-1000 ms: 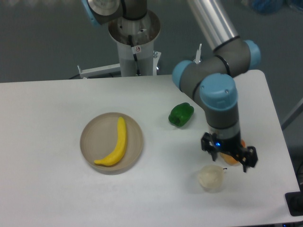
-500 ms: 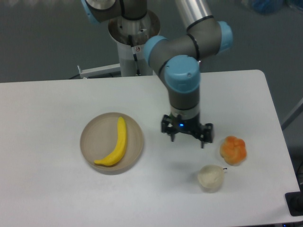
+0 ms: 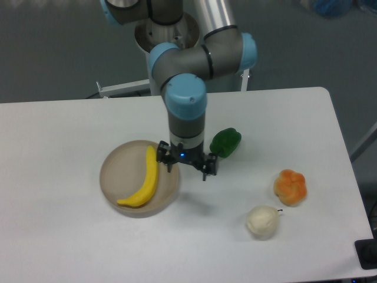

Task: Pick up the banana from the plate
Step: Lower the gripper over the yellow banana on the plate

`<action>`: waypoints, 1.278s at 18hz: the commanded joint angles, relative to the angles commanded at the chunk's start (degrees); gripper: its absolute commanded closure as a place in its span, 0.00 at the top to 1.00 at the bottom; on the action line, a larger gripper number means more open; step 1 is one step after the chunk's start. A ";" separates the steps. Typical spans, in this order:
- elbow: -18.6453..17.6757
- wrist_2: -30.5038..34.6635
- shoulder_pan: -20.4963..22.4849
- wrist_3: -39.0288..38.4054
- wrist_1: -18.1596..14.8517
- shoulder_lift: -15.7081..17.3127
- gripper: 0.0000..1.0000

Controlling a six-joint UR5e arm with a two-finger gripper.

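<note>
Nothing is lifted yet: the curved bright yellow banana (image 3: 143,181) lies in the round beige-tan plate (image 3: 113,167), just left of the tool (image 3: 187,167). The tool hangs open and empty over the plate's right rim, wrist pointing straight down at the white counter (image 3: 70,242). Centring, descending, gripping and lifting remain.

One fixed camera looks down from high in front, facing the arm's base across the table (image 3: 70,247).

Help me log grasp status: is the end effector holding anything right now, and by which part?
Nothing is held. The end effector is open and empty above the plate's right rim, while the banana lies untouched on the plate.
</note>
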 joint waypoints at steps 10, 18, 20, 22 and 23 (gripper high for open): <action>-7.12 0.26 -2.91 -0.80 4.84 -1.50 1.00; -7.21 0.70 -4.49 -0.98 5.37 -3.25 1.00; -7.30 0.88 -4.58 -0.89 5.81 -3.95 1.00; -7.21 0.88 -4.58 -0.89 6.16 -4.13 0.89; -7.21 0.88 -4.49 -0.89 6.16 -4.05 0.68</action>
